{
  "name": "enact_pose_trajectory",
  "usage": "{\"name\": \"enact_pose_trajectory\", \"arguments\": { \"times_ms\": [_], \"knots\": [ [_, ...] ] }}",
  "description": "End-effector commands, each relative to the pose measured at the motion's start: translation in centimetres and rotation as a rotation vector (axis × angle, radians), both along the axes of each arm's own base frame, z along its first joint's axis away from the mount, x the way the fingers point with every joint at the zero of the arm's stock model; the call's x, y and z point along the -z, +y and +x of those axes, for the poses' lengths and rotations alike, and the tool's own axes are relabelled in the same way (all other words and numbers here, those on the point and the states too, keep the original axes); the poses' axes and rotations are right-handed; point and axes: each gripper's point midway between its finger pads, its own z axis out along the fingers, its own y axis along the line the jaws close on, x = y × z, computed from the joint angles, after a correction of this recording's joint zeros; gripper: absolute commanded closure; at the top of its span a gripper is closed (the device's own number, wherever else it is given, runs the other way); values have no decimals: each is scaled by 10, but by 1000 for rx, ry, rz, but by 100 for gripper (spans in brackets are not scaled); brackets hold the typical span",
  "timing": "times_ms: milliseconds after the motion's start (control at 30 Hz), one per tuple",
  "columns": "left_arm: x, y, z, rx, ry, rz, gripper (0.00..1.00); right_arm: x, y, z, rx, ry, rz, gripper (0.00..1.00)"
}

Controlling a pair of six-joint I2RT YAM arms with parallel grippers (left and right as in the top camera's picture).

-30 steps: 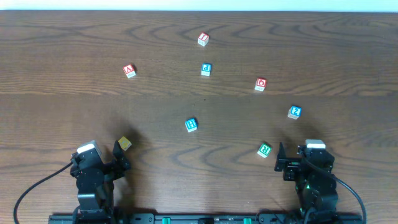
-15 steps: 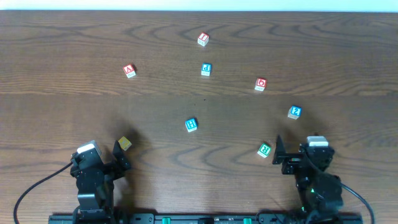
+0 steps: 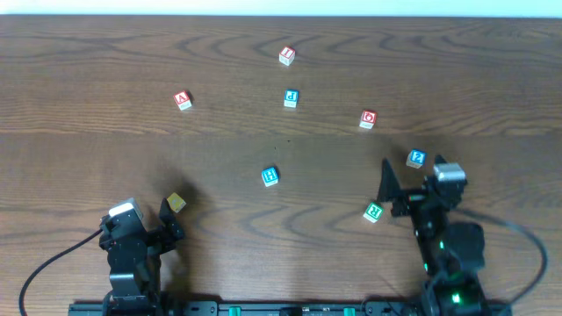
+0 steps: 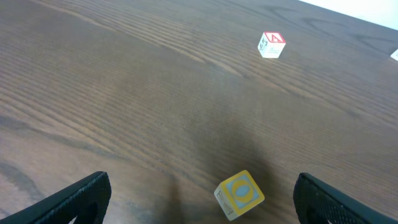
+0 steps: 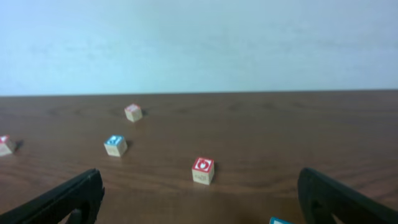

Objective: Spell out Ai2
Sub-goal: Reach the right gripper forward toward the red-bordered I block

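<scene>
Overhead shows a wood-grain table [image 3: 88, 158], scattered letter blocks [image 3: 270, 176], pale wall [image 5: 199, 43] beyond.

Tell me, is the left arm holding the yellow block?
No, the yellow block sits loose on the wood just ahead of the left arm's open fingers, touching neither.

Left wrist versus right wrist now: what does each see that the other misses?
Only left wrist: the yellow block just ahead of its jaws. Only right wrist: the red O block, a blue block, a far pale block, and the wall. Shared: the wooden table, and probably the red A block, clear in left wrist, cut off at right wrist's left edge.
</scene>
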Motion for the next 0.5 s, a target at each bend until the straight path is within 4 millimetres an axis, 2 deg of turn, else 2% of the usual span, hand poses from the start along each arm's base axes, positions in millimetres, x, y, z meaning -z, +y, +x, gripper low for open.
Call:
{"name": "enact_pose_trajectory", "arguments": {
  "times_ms": [0,100,233,467],
  "knots": [
    [5,1,0,-9,4,-5,4,-21,4,23,-2,24,16,1],
    [5,1,0,-9,4,-5,5,-31,14,56,-24,89,3,1],
    [5,1,0,-9,4,-5,5,-41,42,118,-129,158,-12,1],
    [5,1,0,-9,4,-5,5,-57,81,209,-249,169,-8,1]
  ]
}}
